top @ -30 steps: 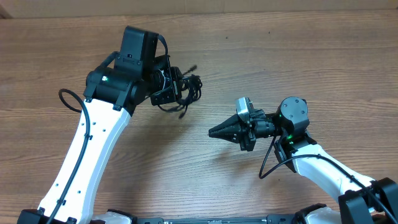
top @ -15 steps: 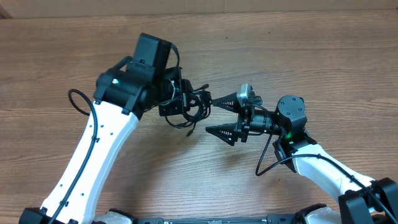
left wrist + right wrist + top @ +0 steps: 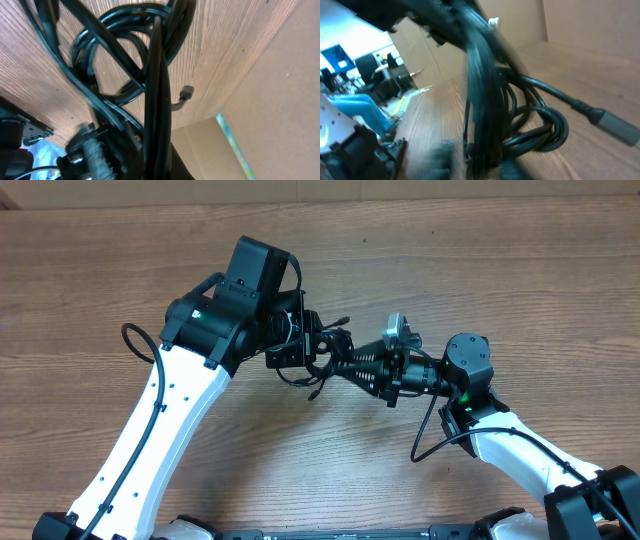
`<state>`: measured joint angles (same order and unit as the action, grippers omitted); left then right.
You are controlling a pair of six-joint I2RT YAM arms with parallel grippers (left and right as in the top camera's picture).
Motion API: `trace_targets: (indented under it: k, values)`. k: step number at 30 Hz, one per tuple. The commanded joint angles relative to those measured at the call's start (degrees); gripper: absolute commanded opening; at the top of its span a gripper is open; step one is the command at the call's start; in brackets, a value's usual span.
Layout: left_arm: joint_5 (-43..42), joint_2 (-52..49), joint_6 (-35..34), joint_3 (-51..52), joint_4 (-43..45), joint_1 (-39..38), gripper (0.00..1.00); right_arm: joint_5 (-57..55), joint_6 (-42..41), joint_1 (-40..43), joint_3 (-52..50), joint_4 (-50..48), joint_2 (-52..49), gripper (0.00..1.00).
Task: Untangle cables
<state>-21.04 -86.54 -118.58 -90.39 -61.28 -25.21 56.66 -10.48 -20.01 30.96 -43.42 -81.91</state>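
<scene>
**Overhead: both arms meet at the cable knot**

From above we see the tangled bundle of thin black cables (image 3: 318, 376) near the middle of the brown wood-grain desk (image 3: 500, 270), well away from every edge. The black left gripper (image 3: 300, 348), on its white arm, is clenched on the bundle's left side. The black right gripper (image 3: 340, 366) reaches in from the right, its fingers drawn close together on strands of the same bundle. The two grippers sit just beside each other with the knot between them. The bundle hangs well above the wood.

Our left wrist view is filled with looped strands, and a small dark plug end (image 3: 186, 93) sits on a bent strand over the wood. Our right wrist view is blurred. A thick run of strands crosses its middle, with loops below and a grey-tipped plug (image 3: 610, 124) at the right.
</scene>
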Motion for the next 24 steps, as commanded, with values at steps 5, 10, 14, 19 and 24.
trace_targets:
  k: [5,10,14,19,24]
  values:
    - [-1.2,-0.3,-0.4,-0.8,0.5,-0.7,0.04,0.0,0.3,-0.2,0.9,-0.1,0.4,0.04]
    - [0.7,-0.3,-0.8,-0.8,1.7,-0.2,0.04,4.0,3.2,-0.2,0.9,-0.1,0.4,0.04]
    - [0.7,-0.3,-0.8,-0.8,3.0,1.2,0.04,5.1,3.5,-0.2,0.9,0.1,0.4,0.04]
    - [0.7,-0.3,-0.8,-0.8,4.3,3.8,0.04,5.2,3.5,-0.2,0.9,0.5,0.3,0.04]
    - [0.9,-0.3,-0.8,-0.8,4.3,6.5,0.04,5.2,3.5,-0.2,0.9,0.5,0.3,0.04]
